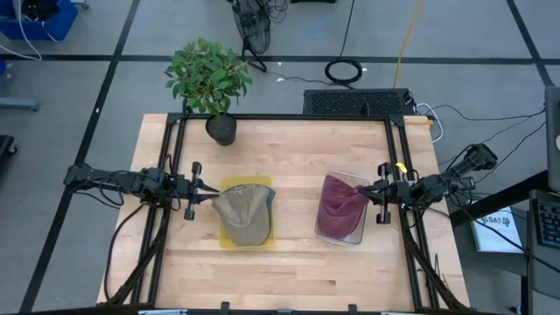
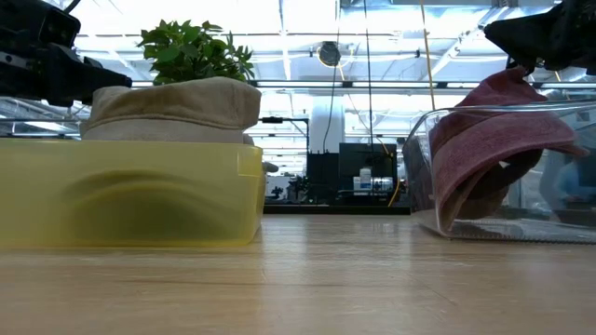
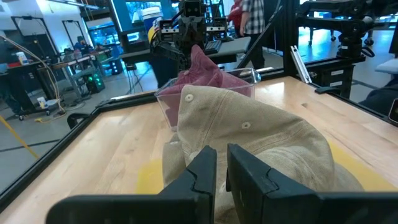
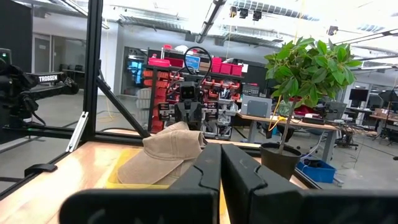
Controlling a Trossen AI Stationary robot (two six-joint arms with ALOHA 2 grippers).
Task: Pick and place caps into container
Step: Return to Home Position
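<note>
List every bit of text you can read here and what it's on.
"TROSSEN": white letters on a dark arm beyond the table frame, right wrist view.
Only partly readable, "SAT": print on the white sheet on the floor beside the table.
No lettering visible: the khaki cap, the maroon cap.

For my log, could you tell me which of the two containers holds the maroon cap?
The clear plastic container by the right gripper; the yellow plastic container holds a khaki tan fabric cap.
</note>
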